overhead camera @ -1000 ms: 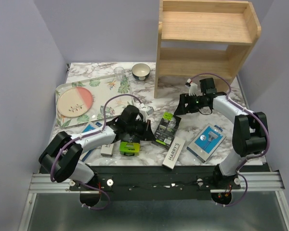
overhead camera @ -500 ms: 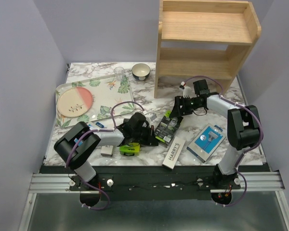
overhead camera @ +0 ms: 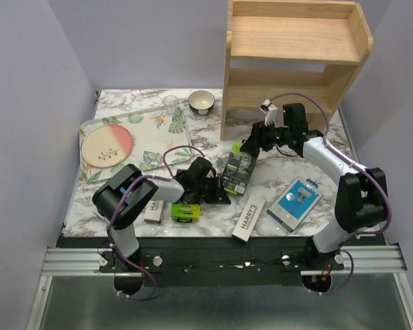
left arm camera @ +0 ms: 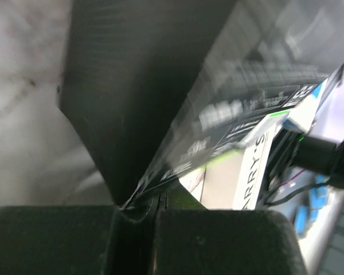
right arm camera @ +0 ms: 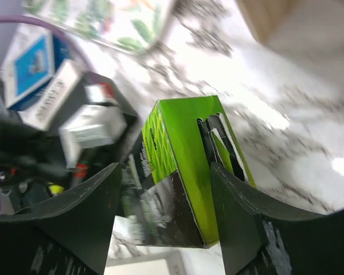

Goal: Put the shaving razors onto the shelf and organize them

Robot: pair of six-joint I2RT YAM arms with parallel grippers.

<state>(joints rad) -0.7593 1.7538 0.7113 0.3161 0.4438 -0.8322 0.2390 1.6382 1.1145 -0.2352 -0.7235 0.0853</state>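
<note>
My right gripper point(overhead camera: 246, 148) point(right arm camera: 166, 169) is part open around the lime-green end of a black razor box point(overhead camera: 237, 170) point(right arm camera: 175, 143) and that end is tilted up off the marble table. My left gripper point(overhead camera: 219, 191) point(left arm camera: 160, 203) is shut, and its tips touch the low edge of the same box point(left arm camera: 218, 103). A second black-and-green box point(overhead camera: 184, 212) lies near the front. One white HARRY'S box point(overhead camera: 248, 218) point(left arm camera: 255, 172) lies front centre. Another white HARRY'S box point(overhead camera: 151, 213) lies by the left arm. A blue-and-white pack point(overhead camera: 296, 201) lies at the right. The wooden shelf point(overhead camera: 296, 62) stands at the back right, with both tiers bare.
A floral tray point(overhead camera: 158, 127) at the back left holds a pink round plate point(overhead camera: 107, 146). A clear glass point(overhead camera: 170, 104) and a small bowl point(overhead camera: 202, 102) stand behind it. A second blue pack point(right arm camera: 31, 66) lies mostly hidden under the left arm.
My right gripper closed partway around the black box's green end, raised it and pulled it toward the shelf. My left gripper slid right and stayed at the box's low edge.
</note>
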